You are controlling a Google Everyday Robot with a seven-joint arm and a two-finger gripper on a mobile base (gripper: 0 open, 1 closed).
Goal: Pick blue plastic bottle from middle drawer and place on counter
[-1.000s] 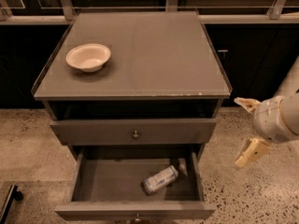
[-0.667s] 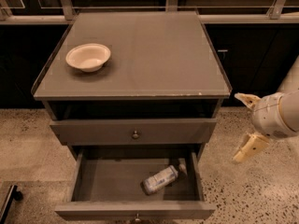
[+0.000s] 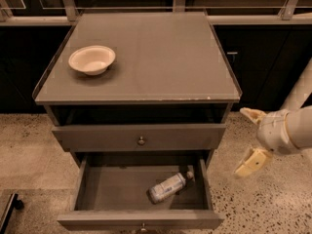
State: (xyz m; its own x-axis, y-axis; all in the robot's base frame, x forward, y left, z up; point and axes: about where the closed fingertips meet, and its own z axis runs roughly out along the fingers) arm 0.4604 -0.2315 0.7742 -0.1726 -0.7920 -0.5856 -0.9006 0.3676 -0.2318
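The blue plastic bottle (image 3: 167,187) lies on its side in the open middle drawer (image 3: 97,189), toward the right, with its cap pointing to the back right. The drawer is pulled out at the bottom of the view. The grey counter (image 3: 161,57) tops the cabinet. My gripper (image 3: 249,139) hangs to the right of the cabinet, at about the height of the closed drawer, above and to the right of the bottle. Its two cream fingers are spread apart and hold nothing.
A cream round bowl (image 3: 91,59) sits on the left part of the counter. A closed drawer with a round knob (image 3: 141,141) is above the open one. Speckled floor surrounds the cabinet. Dark cabinets and a rail stand behind.
My gripper has drifted slightly left toward the cabinet and a little lower. The bottle, the drawer and the bowl have not moved.
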